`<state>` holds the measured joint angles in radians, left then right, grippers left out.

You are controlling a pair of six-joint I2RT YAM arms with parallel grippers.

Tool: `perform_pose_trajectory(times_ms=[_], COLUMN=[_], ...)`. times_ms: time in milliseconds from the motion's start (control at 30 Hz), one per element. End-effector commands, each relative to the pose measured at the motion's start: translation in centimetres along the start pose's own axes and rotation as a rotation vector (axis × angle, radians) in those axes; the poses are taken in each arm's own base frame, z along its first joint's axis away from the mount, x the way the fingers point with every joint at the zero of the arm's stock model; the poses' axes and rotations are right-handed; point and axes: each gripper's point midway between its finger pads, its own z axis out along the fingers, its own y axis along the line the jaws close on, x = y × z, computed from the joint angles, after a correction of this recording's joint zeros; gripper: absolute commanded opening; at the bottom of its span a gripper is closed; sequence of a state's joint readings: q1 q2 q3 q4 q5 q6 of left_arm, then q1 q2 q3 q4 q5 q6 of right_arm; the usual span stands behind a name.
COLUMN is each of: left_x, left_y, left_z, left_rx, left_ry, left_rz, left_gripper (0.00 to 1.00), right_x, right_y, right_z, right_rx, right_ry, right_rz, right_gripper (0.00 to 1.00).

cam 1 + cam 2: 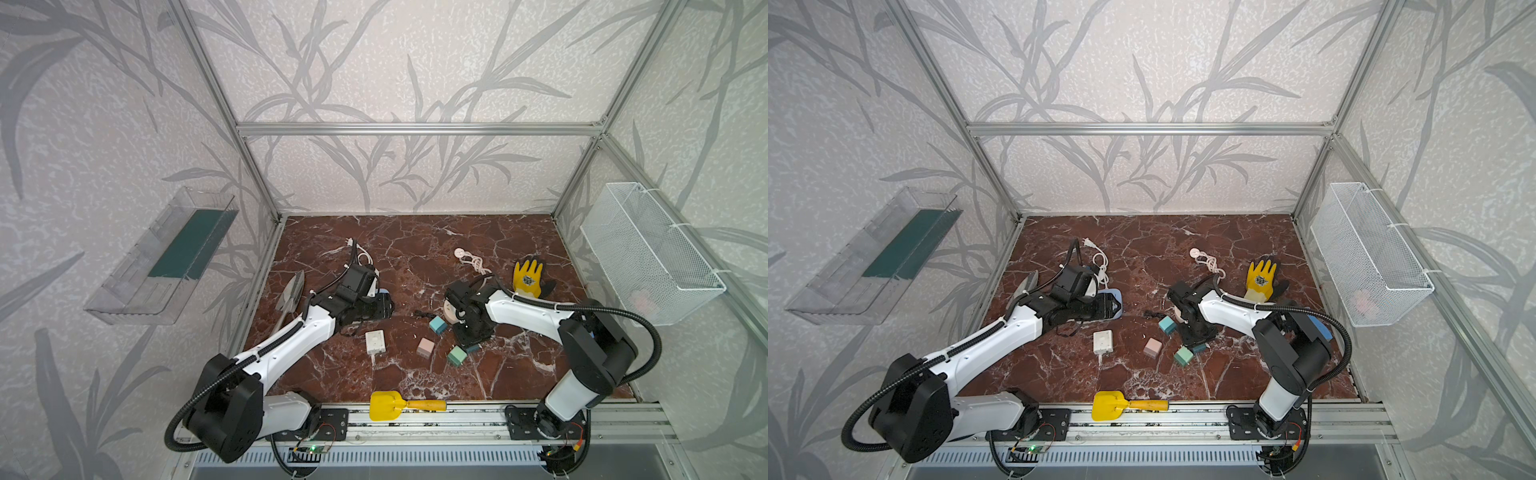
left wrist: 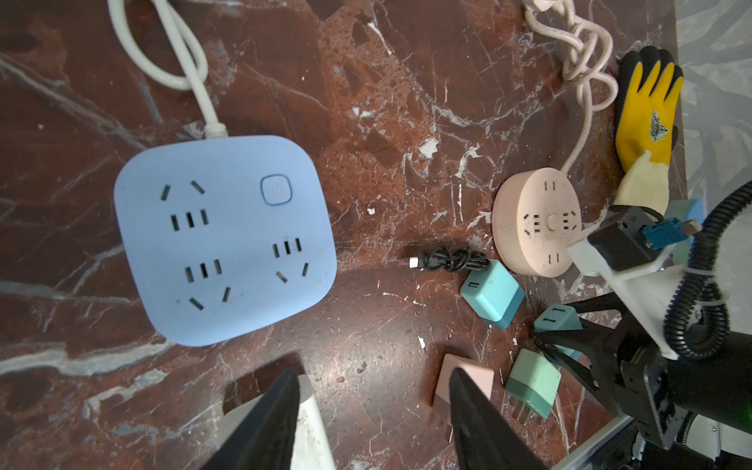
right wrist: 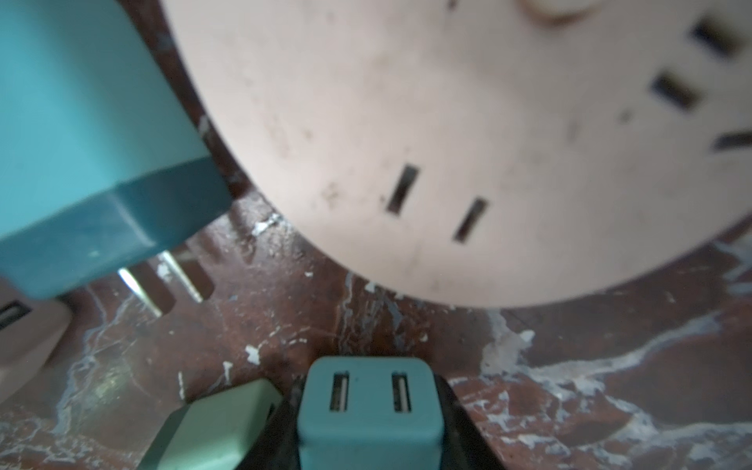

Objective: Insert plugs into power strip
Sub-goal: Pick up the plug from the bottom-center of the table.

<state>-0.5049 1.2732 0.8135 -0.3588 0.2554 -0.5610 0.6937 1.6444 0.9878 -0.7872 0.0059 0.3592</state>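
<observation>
Jaws on the right gripper (image 3: 368, 390) were squeezed shut on a teal plug (image 3: 366, 427), and we saw its two little slots facing the wrist camera. We could not see its prongs. Just beside it lay the green plug (image 2: 531, 384) on its side. A second teal plug (image 2: 492, 295) lay free, right next to the round pink power strip (image 2: 537, 221). The pink plug (image 1: 425, 347) and the white charger (image 1: 375, 341) sat on the marble table (image 1: 415, 249) between the two arms. Jaws on the left gripper (image 2: 373, 374) stood apart, and we saw mostly bare table between them. It hung near the blue power strip (image 2: 224, 240). No plug was in a strip. Farther out, a yellow glove (image 1: 527, 277) lay behind the pink strip, and a yellow toy shovel (image 1: 388, 405) sat at the front edge.
</observation>
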Motion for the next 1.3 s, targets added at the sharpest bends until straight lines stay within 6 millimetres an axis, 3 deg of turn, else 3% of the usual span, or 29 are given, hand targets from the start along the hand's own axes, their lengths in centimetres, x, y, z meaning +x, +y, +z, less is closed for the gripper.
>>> perform_pose_trajectory(times_ms=[0, 167, 433, 700, 1267], left_x=[-1.5, -3.2, -3.6, -3.2, -2.1], left_y=[-2.2, -6.0, -8.1, -9.4, -10.4], left_z=[-0.1, -1.2, -2.4, -4.0, -3.4], left_rx=[0.119, 0.378, 0.458, 0.51, 0.553], left_ry=[-0.087, -0.228, -0.366, -0.443, -0.408], left_rz=[0.017, 0.007, 0.035, 0.062, 0.071], left_gripper=[0.54, 0.58, 0.61, 0.6, 0.57], right_x=[-1.8, -4.8, -8.8, -10.8, -12.8], right_y=[-0.1, 1.8, 4.2, 6.3, 9.4], right_z=[-5.9, -11.8, -15.4, -15.2, -13.9], right_rx=[-0.014, -0.157, -0.311, -0.419, -0.572], right_ry=[-0.132, -0.293, -0.394, -0.389, -0.351], right_rz=[0.062, 0.202, 0.436, 0.62, 0.685], right_gripper=[0.0, 0.0, 0.0, 0.0, 0.0])
